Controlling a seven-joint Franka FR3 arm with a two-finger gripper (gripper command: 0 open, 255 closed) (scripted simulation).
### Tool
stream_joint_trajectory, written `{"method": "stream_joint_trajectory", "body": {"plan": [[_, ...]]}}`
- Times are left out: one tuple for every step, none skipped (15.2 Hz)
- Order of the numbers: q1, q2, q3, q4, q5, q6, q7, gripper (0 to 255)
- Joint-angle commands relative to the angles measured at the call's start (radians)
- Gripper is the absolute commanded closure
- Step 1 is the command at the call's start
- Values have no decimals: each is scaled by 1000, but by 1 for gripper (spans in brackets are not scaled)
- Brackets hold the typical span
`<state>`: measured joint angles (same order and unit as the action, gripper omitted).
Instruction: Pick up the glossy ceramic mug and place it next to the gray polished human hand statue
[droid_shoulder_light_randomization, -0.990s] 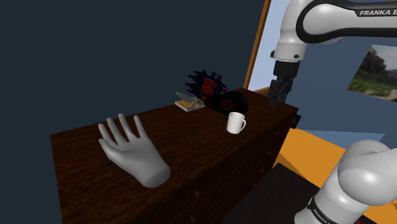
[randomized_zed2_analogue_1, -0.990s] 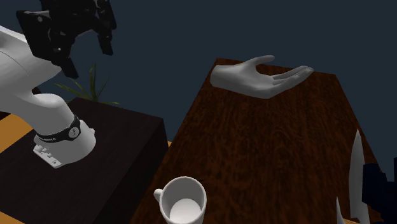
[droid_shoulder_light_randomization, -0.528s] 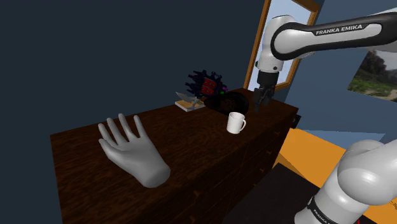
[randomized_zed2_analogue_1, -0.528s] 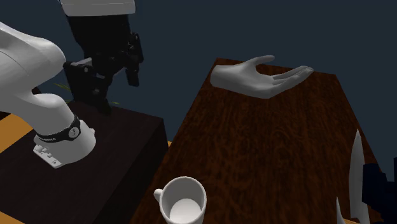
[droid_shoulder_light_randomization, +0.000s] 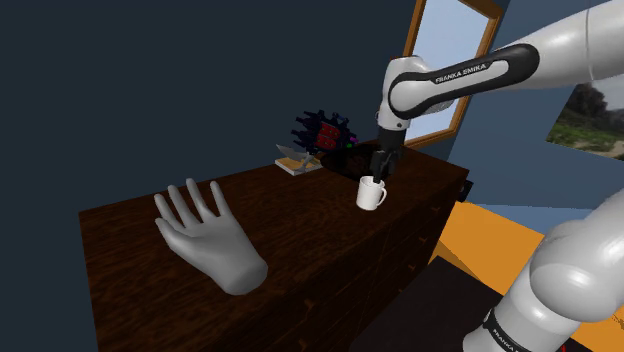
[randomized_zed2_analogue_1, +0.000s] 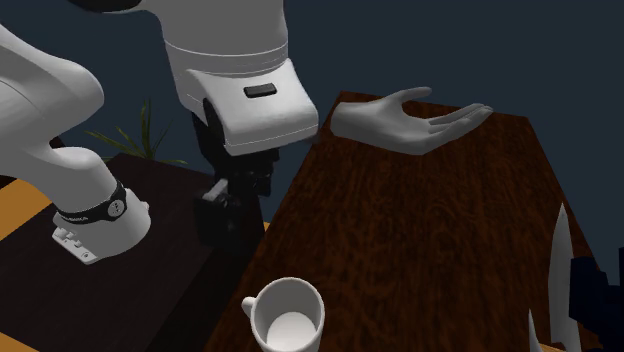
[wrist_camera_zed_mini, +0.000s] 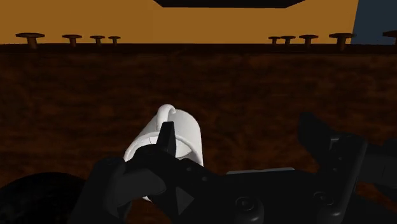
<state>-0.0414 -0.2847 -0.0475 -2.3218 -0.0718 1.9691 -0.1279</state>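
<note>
- Your all-black two-finger hand (droid_shoulder_light_randomization: 380, 167) hangs just above the glossy white mug (droid_shoulder_light_randomization: 371, 193) and points down. This looks like the line-up for a grasp over the rim.
- The hand is wide and holds nothing. In the wrist view one finger (wrist_camera_zed_mini: 167, 137) crosses in front of the mug (wrist_camera_zed_mini: 188, 127), so you probably need a small sideways shift to centre it.
- The mug stands upright near the edge of the dark brown wooden bench (droid_shoulder_light_randomization: 320, 245). It is well apart from the smooth grey human hand statue (droid_shoulder_light_randomization: 215, 245), which lies with fingers spread toward the other end. Bare wood beside the statue leaves room for the set-down.
- Count: one mug, one statue, one arm.
</note>
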Motion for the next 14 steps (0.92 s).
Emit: {"method": "stream_joint_trajectory", "body": {"plan": [[-4,71,-8,23,-7,55,-13,0],[-6,108,-10,40,-9,78,-18,0],[-7,145,-13,59,-11,99,-23,0],[-9,183,-15,79,-13,119,-28,0],[-10,220,-17,101,-15,138,-33,0],[-12,258,-19,124,-16,156,-38,0],[-13,278,-20,137,-16,165,-41,0],[-13,284,-20,129,-17,178,-41,0],[-14,290,-21,122,-17,191,-41,0],[-14,296,-22,115,-17,205,-41,0],[-15,302,-22,108,-18,218,-41,0],[-15,309,-23,101,-18,231,-41,0],[-16,316,-23,95,-18,244,-40,0],[-17,323,-24,88,-19,258,-40,0]]}}
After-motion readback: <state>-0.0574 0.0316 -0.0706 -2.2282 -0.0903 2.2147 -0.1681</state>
